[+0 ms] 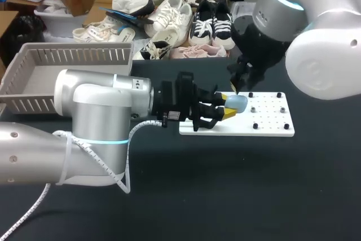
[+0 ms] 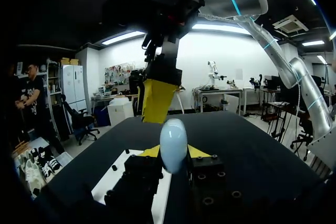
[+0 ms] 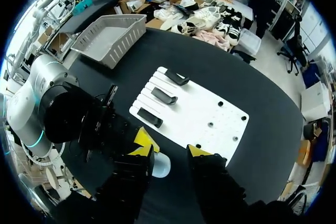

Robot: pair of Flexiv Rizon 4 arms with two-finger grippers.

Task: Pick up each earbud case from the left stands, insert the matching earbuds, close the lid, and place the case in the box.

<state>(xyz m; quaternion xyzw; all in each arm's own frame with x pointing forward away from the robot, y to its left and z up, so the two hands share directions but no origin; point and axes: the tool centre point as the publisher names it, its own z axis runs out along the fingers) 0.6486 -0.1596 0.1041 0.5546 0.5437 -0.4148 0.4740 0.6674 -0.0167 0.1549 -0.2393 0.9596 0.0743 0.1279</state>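
The left gripper [image 1: 227, 111] clamps the blue case [image 1: 237, 102] over the board [image 1: 271, 119] (steadying it, I reckon) for the right gripper [image 3: 172, 147], fingers apart, close by.

Head camera, fixed above and behind the robot, looks down on the black table [image 1: 225, 196] from far enough back to take in the white pegged board [image 1: 271, 121] and the grey slatted plastic basket [image 1: 56, 55]. The left wrist camera sits low and faces almost level across the table, very near the pale blue egg-shaped earbud case [image 2: 173, 145]. The right wrist camera looks steeply down from higher up (board and basket both in frame). All three views share case and board.
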